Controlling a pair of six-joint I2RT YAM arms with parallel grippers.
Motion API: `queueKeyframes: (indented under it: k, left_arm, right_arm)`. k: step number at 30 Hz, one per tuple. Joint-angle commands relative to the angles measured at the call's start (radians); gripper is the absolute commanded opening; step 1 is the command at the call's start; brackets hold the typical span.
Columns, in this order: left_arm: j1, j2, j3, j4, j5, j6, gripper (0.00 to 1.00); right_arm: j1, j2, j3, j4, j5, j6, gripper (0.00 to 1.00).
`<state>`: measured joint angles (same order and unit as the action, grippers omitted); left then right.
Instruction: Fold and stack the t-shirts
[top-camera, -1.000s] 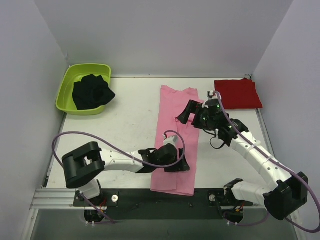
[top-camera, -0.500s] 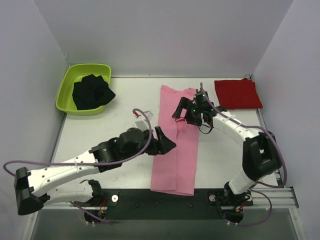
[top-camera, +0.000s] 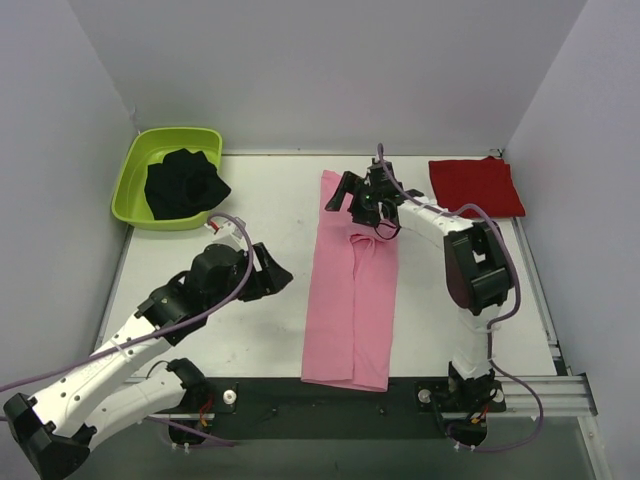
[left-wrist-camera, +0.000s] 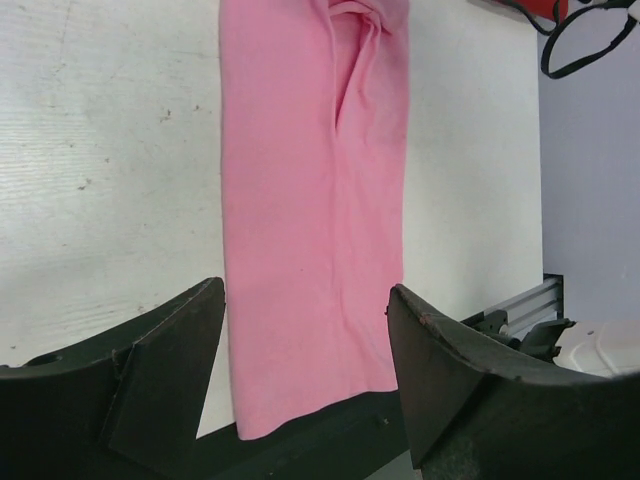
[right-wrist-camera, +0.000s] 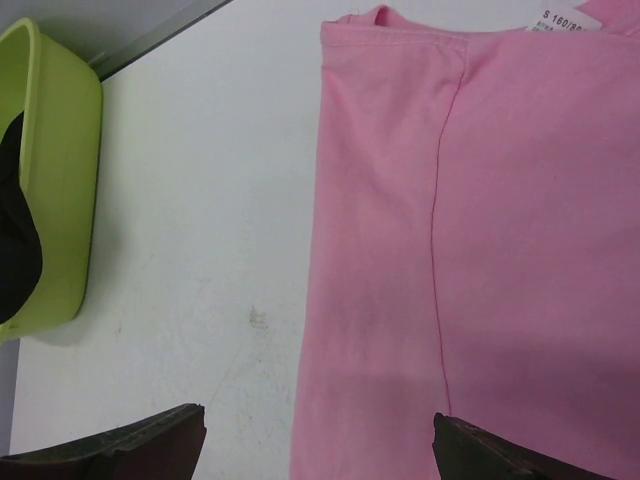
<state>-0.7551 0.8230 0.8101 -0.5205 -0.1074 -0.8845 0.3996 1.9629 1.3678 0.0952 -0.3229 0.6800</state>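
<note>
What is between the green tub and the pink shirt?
Only bare white table. The right wrist view shows it: green tub at the left, pink shirt at the right, just tabletop between them.

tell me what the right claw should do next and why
Probably lower the right claw onto the far edge of the pink shirt and pinch it, ready to fold that end toward the near one. The shirt lies flat as a long strip, apparently folded lengthwise only, and the open claw hovers over its far end. The left claw is open too, off to the shirt's left.
</note>
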Motion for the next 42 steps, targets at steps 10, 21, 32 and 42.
queueKeyframes:
  k: [10,21,32,42]
  left_arm:
    - [0.157,0.022,0.02,-0.001,0.112,0.107,0.76]
    - [0.296,0.1,-0.008,0.063,0.262,0.15,0.76]
    - [0.369,0.169,-0.043,0.112,0.324,0.168,0.76]
    - [0.375,0.108,-0.115,0.152,0.334,0.151,0.82]
  right_arm:
    - [-0.011,0.211,0.172,0.02,-0.027,0.053,1.0]
    - [0.03,0.507,0.588,-0.205,-0.086,0.113,1.0]
    - [0.048,0.755,0.953,-0.152,-0.12,0.274,1.0]
    - [0.027,0.368,0.651,0.11,-0.073,0.132,1.0]
